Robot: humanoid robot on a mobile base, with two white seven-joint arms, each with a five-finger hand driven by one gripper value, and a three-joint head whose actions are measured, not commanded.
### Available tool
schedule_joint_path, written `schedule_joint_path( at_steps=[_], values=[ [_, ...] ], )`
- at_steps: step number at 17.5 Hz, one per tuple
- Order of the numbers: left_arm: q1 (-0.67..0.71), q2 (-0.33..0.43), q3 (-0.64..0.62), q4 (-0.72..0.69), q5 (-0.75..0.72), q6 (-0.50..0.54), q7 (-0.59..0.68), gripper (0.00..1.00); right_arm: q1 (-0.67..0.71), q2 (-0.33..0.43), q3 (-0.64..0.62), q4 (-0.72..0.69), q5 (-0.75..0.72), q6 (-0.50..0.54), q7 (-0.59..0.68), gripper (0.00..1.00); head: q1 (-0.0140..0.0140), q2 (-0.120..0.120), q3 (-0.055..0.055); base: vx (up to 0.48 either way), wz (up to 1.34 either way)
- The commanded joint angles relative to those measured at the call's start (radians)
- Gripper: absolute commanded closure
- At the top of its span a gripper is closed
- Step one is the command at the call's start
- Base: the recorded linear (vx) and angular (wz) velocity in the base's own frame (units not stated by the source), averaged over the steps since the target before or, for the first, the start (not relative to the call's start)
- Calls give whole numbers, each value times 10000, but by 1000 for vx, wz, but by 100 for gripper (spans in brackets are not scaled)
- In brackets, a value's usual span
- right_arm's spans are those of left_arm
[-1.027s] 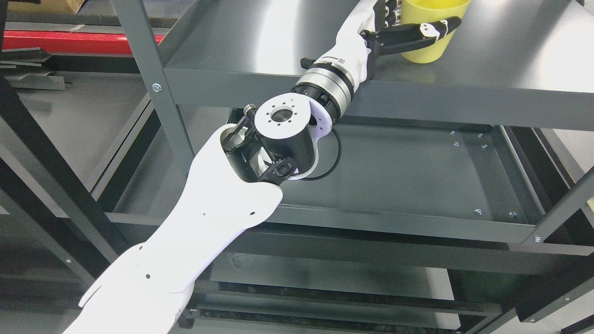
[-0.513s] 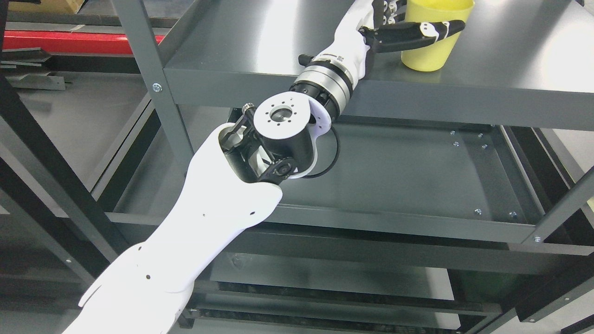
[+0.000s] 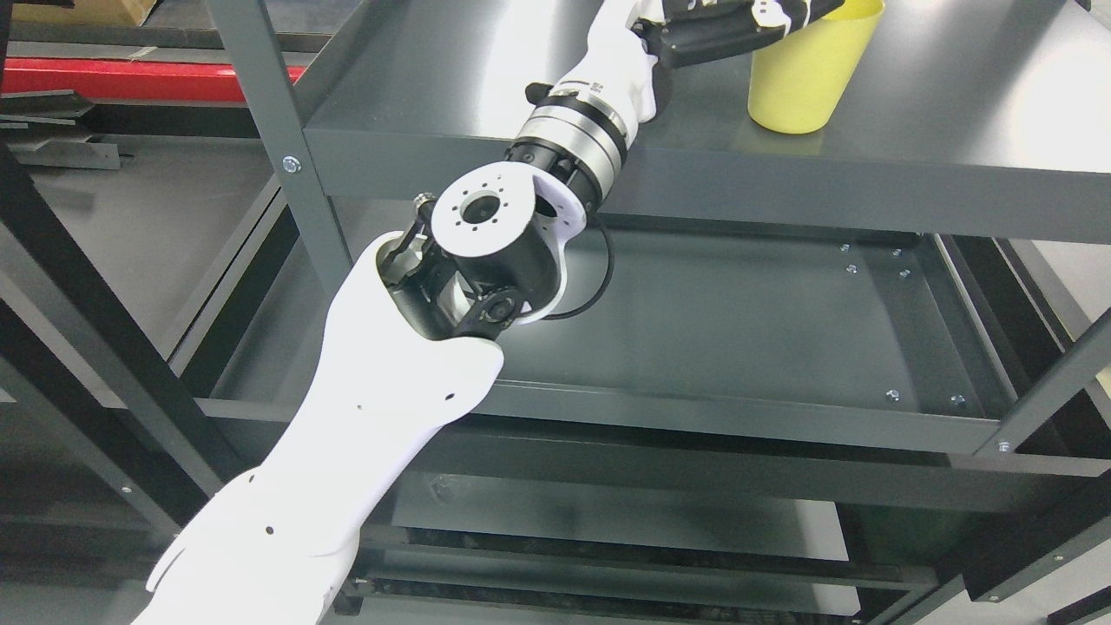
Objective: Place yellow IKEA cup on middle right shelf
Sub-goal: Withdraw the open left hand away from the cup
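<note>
The yellow cup (image 3: 803,82) stands upright on the grey shelf (image 3: 955,139) at the top of the head view, its rim cut by the picture's edge. My left arm reaches up from the lower left, and the left hand (image 3: 738,17) is at the cup's upper left. Its black thumb lies along the cup's rim without pressing the wall. The other fingers are cut off by the top edge. The cup rests on the shelf by itself. The right arm does not show.
A deeper grey shelf tray (image 3: 764,321) lies below, with a black cable ring under my elbow joint. Grey rack posts (image 3: 278,148) stand at the left and at the lower right (image 3: 1041,391). More shelves run underneath.
The cup came down onto the shelf and has stayed there. The left hand and forearm have since moved up and to the left, the thumb sliding from the cup's wall to its rim.
</note>
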Motion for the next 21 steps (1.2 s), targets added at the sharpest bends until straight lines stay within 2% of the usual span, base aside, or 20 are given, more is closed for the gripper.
schedule_joint_path(
  at_steps=[1,5,8,10,12,16,18,21],
  values=[
    [706,175,1052,-532,-209,-1456,-1821,1,138,-175,169,0,-245,3,-3,1,0,0,0,-4,-18],
    [1427,842,1052,-425,-2414,-3465,-2821,1,138,-175,169,0,-245,3,-3,1,0,0,0,-12,12],
    [1932,1363,1098,-425,-3490,-4618,-2900,1,138,-175,169,0,-245,3,-3,1,0,0,0,-19,-8],
    [2301,1732,702,-440,-3585,-5125,-2915,1,138,-175,169,0,-245,3,-3,1,0,0,0,-27,-1],
    [2592,1825,-202,-455,-3585,-5661,-2915,1,138,-175,169,0,-245,3,-3,1,0,0,0,-29,0],
    [2915,2040,-2043,-548,-3646,-7516,-2945,1,138,-175,169,0,-245,3,-3,1,0,0,0,-59,7],
    [3206,2041,-2200,-548,-3631,-8010,-3494,1,138,-175,169,0,-245,3,-3,1,0,0,0,-113,27],
    [4246,1689,-2200,-548,-3646,-8424,-5196,1,138,-175,169,0,-245,3,-3,1,0,0,0,-146,87]
  ],
)
